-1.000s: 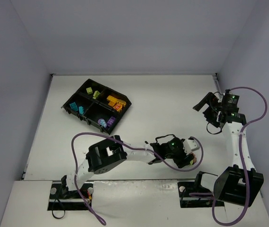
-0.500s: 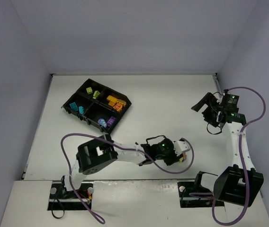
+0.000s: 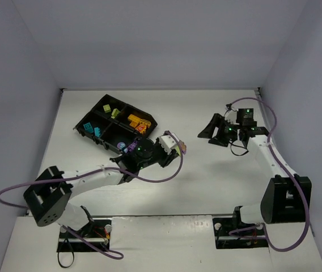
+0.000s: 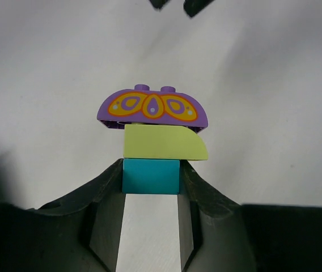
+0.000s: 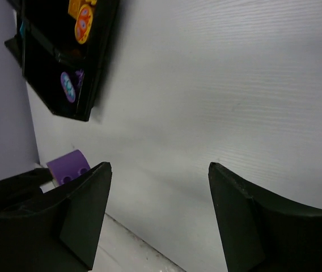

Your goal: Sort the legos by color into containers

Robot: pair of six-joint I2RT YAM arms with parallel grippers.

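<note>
My left gripper (image 3: 178, 145) is shut on a stack of three joined legos held above the table. In the left wrist view its fingers (image 4: 107, 190) pinch the teal brick (image 4: 150, 176). A lime green brick (image 4: 165, 142) sits on that, and a purple brick (image 4: 152, 106) with an orange pattern sits at the far end. The stack (image 3: 180, 146) hovers just right of the black tray (image 3: 90, 113). My right gripper (image 3: 207, 131) is open and empty, facing the stack from the right. Its wrist view (image 5: 160, 167) shows the purple brick (image 5: 68, 167) beside its left finger.
The tray's compartments hold green bricks (image 3: 111, 109), orange bricks (image 3: 139, 123), teal bricks (image 3: 94, 130) and purple bricks (image 3: 128, 147). The tray's corner also shows in the right wrist view (image 5: 96, 79). Grey walls close in the white table on three sides.
My left arm has swung from the near middle of the table out toward the tray, carrying the stack. My right gripper has moved left toward the centre and turned to face it.
</note>
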